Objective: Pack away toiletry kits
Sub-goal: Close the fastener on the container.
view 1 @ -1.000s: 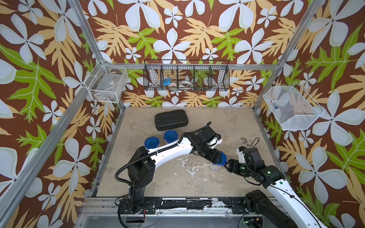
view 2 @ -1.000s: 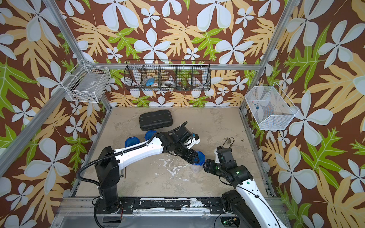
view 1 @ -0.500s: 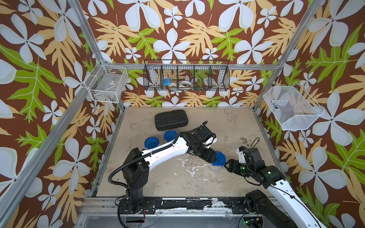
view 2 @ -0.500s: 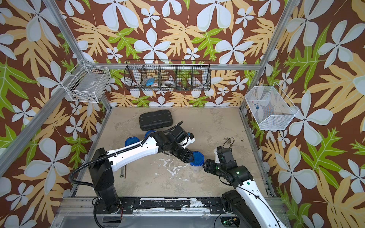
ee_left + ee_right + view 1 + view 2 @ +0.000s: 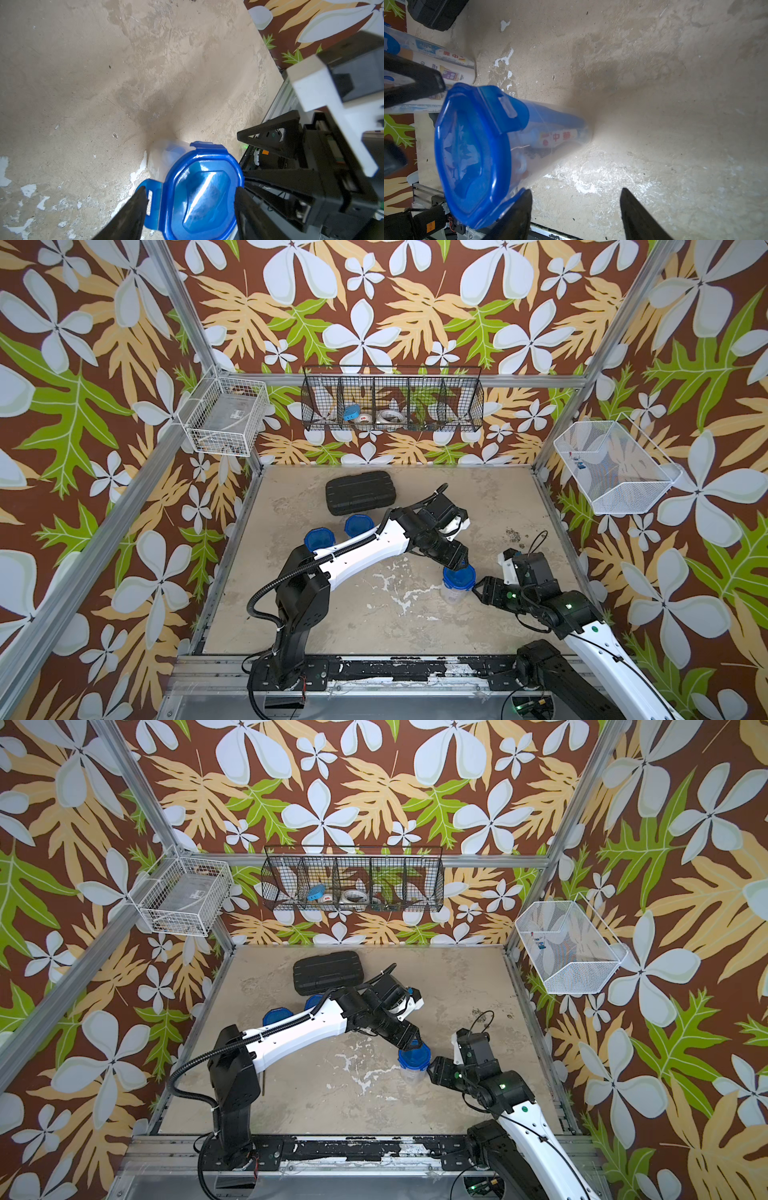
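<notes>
A clear tumbler (image 5: 457, 593) (image 5: 412, 1074) with a blue clip lid (image 5: 199, 193) (image 5: 471, 153) stands upright on the table. Through its wall show a white toothpaste tube (image 5: 558, 137) and a blue toothbrush (image 5: 556, 118). My left gripper (image 5: 190, 193) (image 5: 458, 566) hangs over the lid, open, jaws astride it. One fingertip (image 5: 141, 197) touches a raised clip flap. My right gripper (image 5: 574, 193) (image 5: 478, 590) is open beside the tumbler with only table between its fingers; one finger (image 5: 521, 205) lies against the lid's edge. Two more lidded tumblers (image 5: 318, 539) (image 5: 357, 524) stand behind the left arm.
A black ribbed case (image 5: 359, 492) lies at the back of the table. A black wire basket (image 5: 392, 404) hangs on the back wall, a white wire basket (image 5: 224, 416) on the left, a white mesh basket (image 5: 611, 466) on the right.
My left arm has shifted a little and its gripper has risen slightly over the lid, jaws slightly narrower. The tumbler and my right arm have stayed put.
</notes>
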Controlling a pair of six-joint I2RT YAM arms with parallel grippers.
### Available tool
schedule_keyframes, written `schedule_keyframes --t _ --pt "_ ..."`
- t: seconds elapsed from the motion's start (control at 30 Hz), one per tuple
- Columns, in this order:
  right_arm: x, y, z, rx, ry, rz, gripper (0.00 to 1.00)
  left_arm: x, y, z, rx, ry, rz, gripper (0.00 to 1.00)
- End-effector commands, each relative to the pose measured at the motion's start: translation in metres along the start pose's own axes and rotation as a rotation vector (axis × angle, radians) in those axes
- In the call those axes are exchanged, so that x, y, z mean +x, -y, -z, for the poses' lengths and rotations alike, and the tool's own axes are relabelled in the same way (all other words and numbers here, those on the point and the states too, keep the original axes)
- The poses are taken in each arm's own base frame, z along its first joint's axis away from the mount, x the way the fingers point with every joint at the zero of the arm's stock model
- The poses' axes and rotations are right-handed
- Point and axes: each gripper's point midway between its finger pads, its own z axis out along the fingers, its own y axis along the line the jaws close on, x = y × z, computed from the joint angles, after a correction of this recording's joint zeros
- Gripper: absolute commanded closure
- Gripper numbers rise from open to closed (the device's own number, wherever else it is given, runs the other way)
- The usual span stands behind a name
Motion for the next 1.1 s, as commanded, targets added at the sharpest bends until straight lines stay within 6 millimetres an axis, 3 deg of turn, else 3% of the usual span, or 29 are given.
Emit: schedule_keyframes --t 0.0,0.5,1.07 --pt "-0.004 -0.002 0.001 -0.007 0.013 -0.004 0.33 0.005 0.005 0.0 0.035 -0.008 -0.003 0.32" --pt "-0.008 -0.007 -0.005 -0.024 0.008 -0.002 0.33 0.022 0.019 -0.01 0.095 -0.03 0.015 0.33" --pt "-0.011 -0.012 -0.012 -0.052 0.002 -0.011 0.33 0.018 0.039 -0.012 0.178 -0.023 0.042 0.35"
